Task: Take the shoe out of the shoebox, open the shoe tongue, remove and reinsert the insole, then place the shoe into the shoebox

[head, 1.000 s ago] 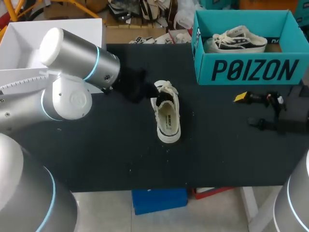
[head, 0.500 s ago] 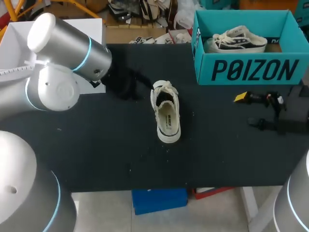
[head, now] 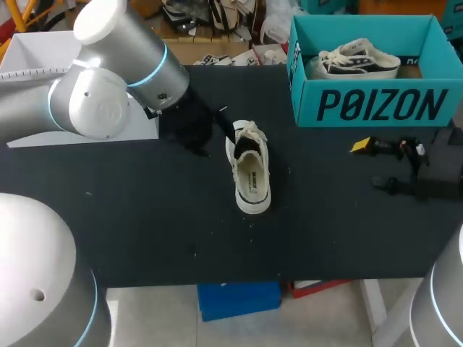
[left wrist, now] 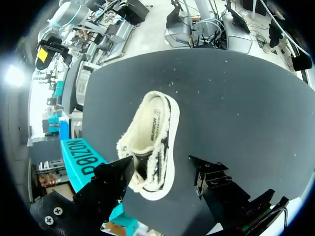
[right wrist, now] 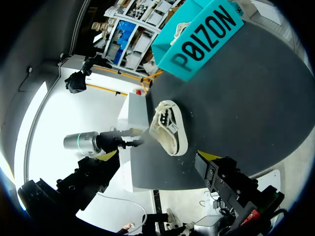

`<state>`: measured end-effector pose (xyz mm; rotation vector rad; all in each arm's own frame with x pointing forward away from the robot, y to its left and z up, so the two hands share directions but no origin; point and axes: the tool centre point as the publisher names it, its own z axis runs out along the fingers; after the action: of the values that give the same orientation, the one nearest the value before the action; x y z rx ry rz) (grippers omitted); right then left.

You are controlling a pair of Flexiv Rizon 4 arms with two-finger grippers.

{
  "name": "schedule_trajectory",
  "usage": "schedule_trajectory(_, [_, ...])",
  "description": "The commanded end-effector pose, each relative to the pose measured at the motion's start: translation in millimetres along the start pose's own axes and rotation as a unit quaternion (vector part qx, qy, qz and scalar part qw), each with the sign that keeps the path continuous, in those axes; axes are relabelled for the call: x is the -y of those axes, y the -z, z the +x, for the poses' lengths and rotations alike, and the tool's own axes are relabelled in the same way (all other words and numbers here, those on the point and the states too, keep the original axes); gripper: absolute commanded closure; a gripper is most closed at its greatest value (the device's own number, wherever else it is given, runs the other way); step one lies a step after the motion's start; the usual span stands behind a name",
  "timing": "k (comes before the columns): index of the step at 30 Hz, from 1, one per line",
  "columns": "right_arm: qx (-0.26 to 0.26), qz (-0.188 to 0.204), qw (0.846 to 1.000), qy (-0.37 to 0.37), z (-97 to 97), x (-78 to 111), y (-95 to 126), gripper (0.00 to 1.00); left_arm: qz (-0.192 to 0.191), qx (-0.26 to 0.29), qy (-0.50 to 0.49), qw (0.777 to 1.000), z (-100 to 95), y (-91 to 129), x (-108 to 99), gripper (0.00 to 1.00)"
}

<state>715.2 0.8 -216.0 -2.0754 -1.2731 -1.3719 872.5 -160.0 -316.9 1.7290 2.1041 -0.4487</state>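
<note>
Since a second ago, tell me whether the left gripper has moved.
Yes. The left gripper moved in toward the laced end of the shoe, which stayed put.

The left arm's big silver elbow (head: 116, 72) has swung back toward twelve o'clock, while the black left gripper (head: 215, 124) has slid toward three o'clock, ending just off the laced end of the cream-white canvas sneaker (head: 250, 173), at its ten o'clock

My head camera looks down on the counter (head: 145, 231) from above and behind. My left wrist camera sits close over the shoe (left wrist: 150, 142); my right wrist's views that shoe from far right.
</note>
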Motion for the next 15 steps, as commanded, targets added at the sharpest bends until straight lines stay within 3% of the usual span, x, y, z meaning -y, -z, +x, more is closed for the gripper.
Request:
schedule_trajectory(1, [0.002, 0.000, 1.000, 0.000, 0.8, -0.4, -2, 0.00, 0.009, -0.033, -0.006, 0.999, -7.2, -19, -9, 0.30])
schedule_trajectory(10, [0.002, 0.000, 1.000, 0.000, 0.8, -0.4, -2, 0.00, 0.026, -0.058, -0.016, 0.998, -4.2, -40, -12, 0.40])
schedule_trajectory(12, [0.002, 0.000, 1.000, 0.000, 0.8, -0.4, -2, 0.00, 0.029, -0.060, -0.016, 0.998, -1.9, -42, -11, 0.49])
schedule_trajectory(15, [0.002, 0.000, 1.000, 0.000, 0.8, -0.4, -2, 0.00, 0.034, -0.067, -0.016, 0.997, 2.8, -46, -11, 0.50])
